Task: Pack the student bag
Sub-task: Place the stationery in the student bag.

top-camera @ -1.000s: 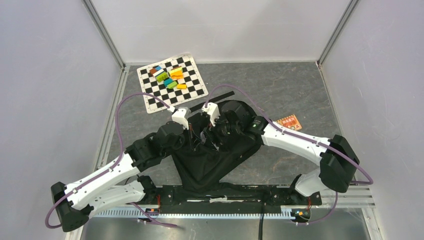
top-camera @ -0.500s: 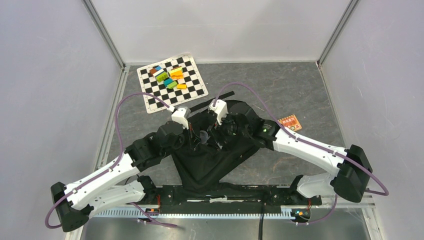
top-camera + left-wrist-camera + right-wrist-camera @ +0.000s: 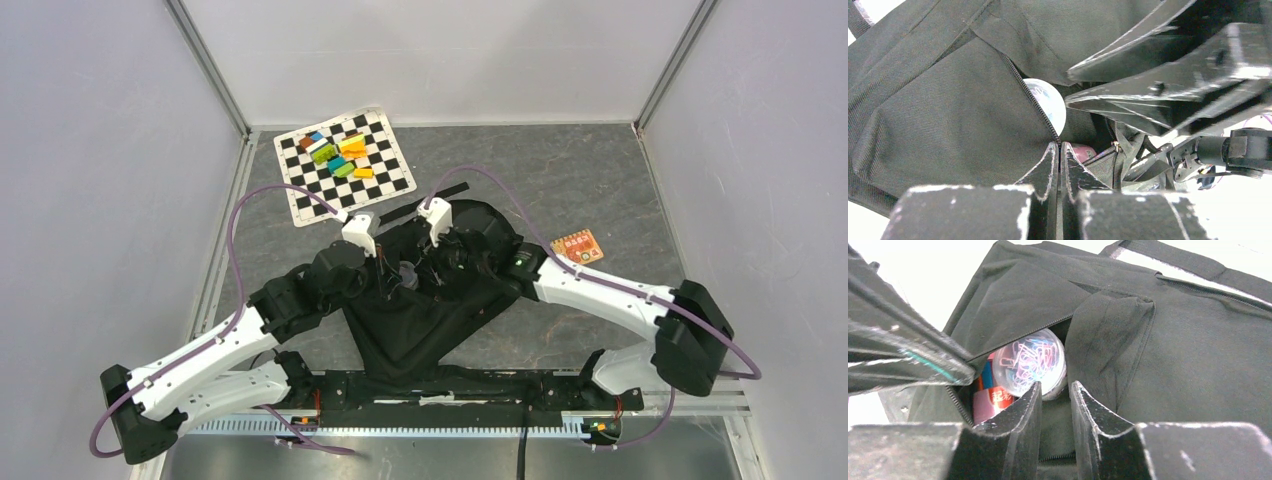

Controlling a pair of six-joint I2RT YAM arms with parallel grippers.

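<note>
**Another item is let go, more are left waiting**

The large black soft-fabric student bag point(image 3: 420, 325) is seen lying mid-table between the two arms, its zip mouth pulled apart. One zip edge is kept pinched by the clenched left gripper point(image 3: 1058, 149). Over the last second the right gripper point(image 3: 1056, 387) has been shifted slightly toward the far side of the mouth. Its jaws are now left a little parted, with nothing seen between them. Just beyond them, a clear round plastic tub point(image 3: 1030, 362) of coloured paper clips is lodged in the opening beside a red packet point(image 3: 990, 401). The tub is judged to have been released, so one more item can be counted as packed. How deep it sits cannot be told, as the interior is largely hidden by fabric folds. A chequered mat point(image 3: 390, 180) bearing small coloured blocks point(image 3: 338, 152) and a small orange card point(image 3: 580, 245) are left outside on the grey table point(image 3: 560, 170).
</note>
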